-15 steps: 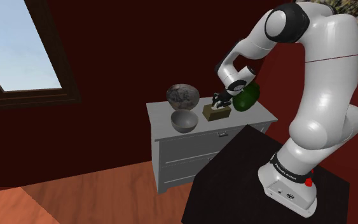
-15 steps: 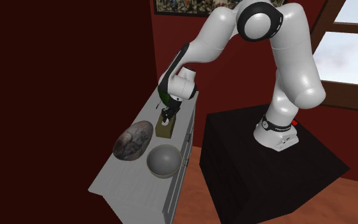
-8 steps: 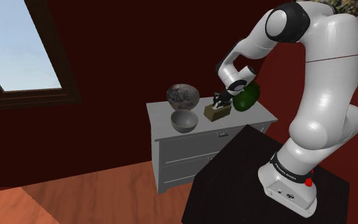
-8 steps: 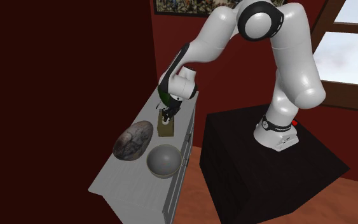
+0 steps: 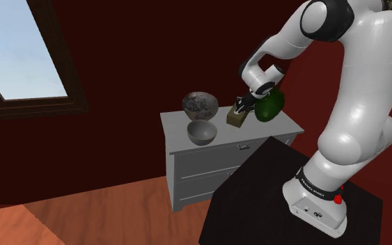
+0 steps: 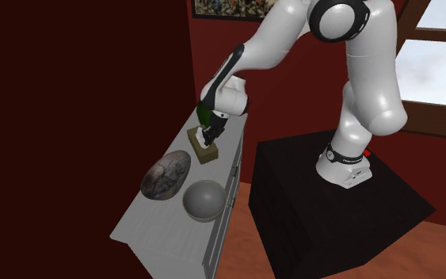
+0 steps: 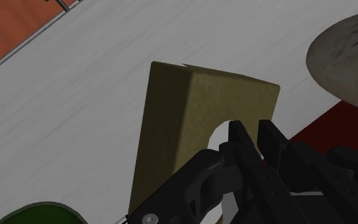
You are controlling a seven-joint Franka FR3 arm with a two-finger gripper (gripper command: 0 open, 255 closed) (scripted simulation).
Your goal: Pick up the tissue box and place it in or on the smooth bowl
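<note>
The tissue box (image 5: 235, 118) is olive-tan with a white tissue in its top opening. It hangs tilted, just above the grey dresser top (image 5: 271, 128). My gripper (image 5: 241, 106) is shut on it from above, the fingers (image 7: 239, 139) pinching at the opening of the box (image 7: 190, 114). The same grip shows in the second exterior view, with the gripper (image 6: 209, 138) on the box (image 6: 203, 149). The smooth grey bowl (image 5: 201, 132) stands upright near the dresser's front edge, to the shoulder view's left of the box. In the second exterior view that bowl (image 6: 204, 200) lies nearer the camera.
A mottled stone-like bowl (image 5: 200, 104) sits behind the smooth one, leaning on its side (image 6: 167, 176). A dark green rounded object (image 5: 270, 106) stands close beside the gripper. The black stand (image 5: 257, 191) adjoins the dresser, whose drawers (image 5: 208, 163) face the wooden floor.
The fingers have closed on the box. The arm has risen, and the box has come up off the dresser and tilted.
</note>
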